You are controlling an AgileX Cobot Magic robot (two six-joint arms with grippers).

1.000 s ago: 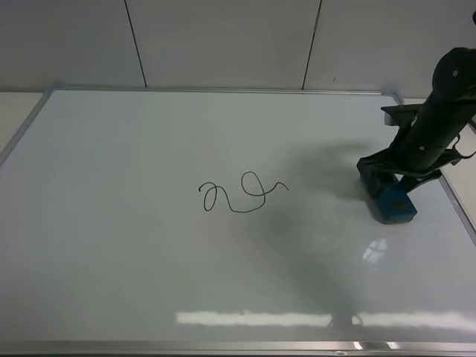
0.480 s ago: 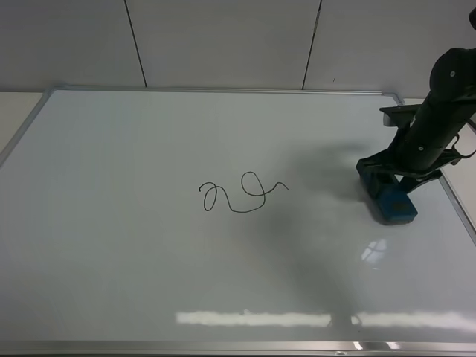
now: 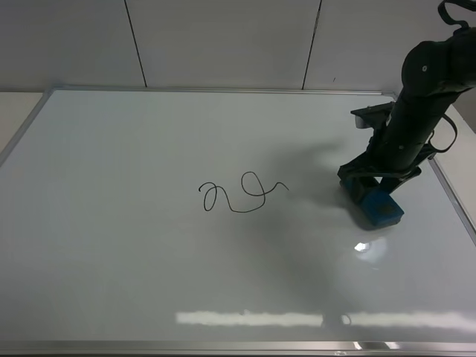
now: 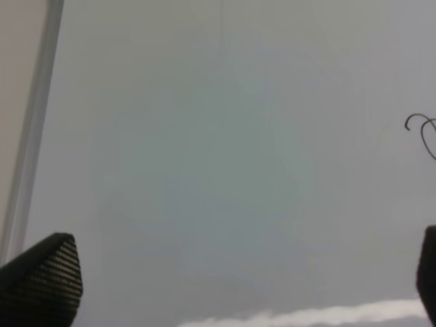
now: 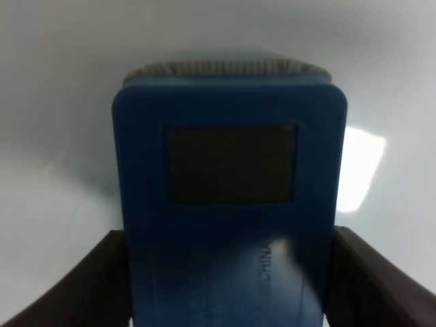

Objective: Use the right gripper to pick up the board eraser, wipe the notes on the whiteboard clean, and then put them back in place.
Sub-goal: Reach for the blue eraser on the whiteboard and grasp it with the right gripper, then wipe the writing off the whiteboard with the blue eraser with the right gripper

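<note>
The right gripper (image 3: 370, 184) is clamped on the board eraser (image 3: 377, 206), a finger against each long side; the eraser sits out toward 3 o'clock on the whiteboard (image 3: 111, 260), near the silver frame (image 3: 461, 216) and well apart from the notes (image 3: 242, 192), which lie close to the board's middle; from the high camera its long axis runs from about 10 o'clock to 4 o'clock, the free end pointing to 4 o'clock; whether its underside touches the board I cannot tell from there.

The right wrist camera shows what the high one does not: the board eraser (image 5: 228, 225) face-on, one dark grey patch (image 5: 231, 163), a strip of grey felt (image 5: 225, 68) at the far end, the word CHINA moulded in the plastic, and both fingers (image 5: 75, 286) hugging its sides.

The left gripper (image 4: 235, 279) appears only in its own wrist camera; its fingertips stand wide apart with nothing between them, over bare whiteboard (image 4: 204, 170); one end of the notes (image 4: 422, 133) shows at the picture's edge.
</note>
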